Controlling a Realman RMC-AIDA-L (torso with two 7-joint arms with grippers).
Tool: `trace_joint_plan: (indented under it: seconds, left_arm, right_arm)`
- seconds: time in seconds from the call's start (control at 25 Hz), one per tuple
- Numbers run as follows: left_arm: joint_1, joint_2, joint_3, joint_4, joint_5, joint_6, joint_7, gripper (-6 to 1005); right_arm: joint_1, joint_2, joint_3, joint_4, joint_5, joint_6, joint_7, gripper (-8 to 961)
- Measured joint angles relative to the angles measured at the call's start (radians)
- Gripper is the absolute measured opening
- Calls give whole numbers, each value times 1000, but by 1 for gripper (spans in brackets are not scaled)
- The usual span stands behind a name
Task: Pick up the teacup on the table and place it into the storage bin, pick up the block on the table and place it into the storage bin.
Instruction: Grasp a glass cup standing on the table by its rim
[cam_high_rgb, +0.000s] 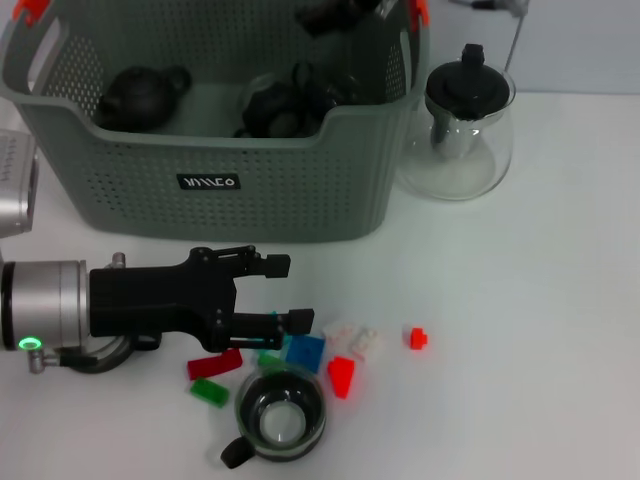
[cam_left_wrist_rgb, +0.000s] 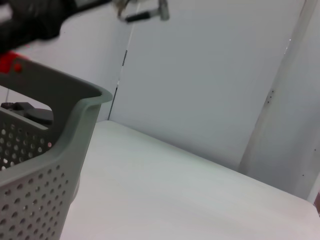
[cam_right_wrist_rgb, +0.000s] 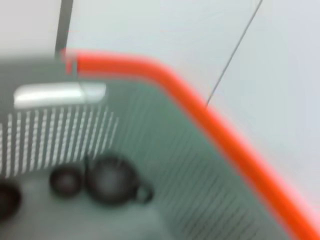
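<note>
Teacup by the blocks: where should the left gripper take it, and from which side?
Take the teacup by its rim, coming straight down. It stands upright with its mouth open, its handle points toward the robot's left, and blocks crowd its far side, so a side approach looks blocked. The left gripper, open, hovers just beyond it.

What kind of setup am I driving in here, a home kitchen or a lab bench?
Likely a lab bench: a plain white table and bare walls, with staged props, namely a storage bin, toy blocks and a glass teapot.
</note>
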Motion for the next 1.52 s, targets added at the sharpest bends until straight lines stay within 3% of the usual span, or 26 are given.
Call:
trace_joint_plan:
  seconds: [0.32, 0.6, 0.64, 0.88, 1.12, 1.28, 1.52]
  left_arm:
    - [1, 0, -6, 0, 0, 11, -1, 827]
    - [2, 13, -60, 0, 1, 64, -2, 828]
    - [5, 29, -107, 2, 12, 103, -6, 828]
    - [47, 60, -153, 98, 27, 125, -85, 828]
    - [78, 73, -158, 231, 84, 96, -176, 827]
    - [73, 75, -167, 331, 218, 48, -258, 827]
    - [63, 77, -165, 453, 335, -15, -322, 828]
  right_arm:
    - [-209, -5, 0, -407, 176, -69, 8, 804]
    - [-407, -10, 32, -574, 473, -200, -142, 841]
    - [-422, -10, 42, -575, 508, -229, -164, 842]
    - [-526, -10, 182, -516, 747, -552, -322, 847]
    - [-569, -12, 243, -392, 706, -831, -394, 922]
    - [-578, -11, 247, -259, 596, -873, -416, 941]
    - [-582, -14, 253, -159, 555, -878, -421, 940]
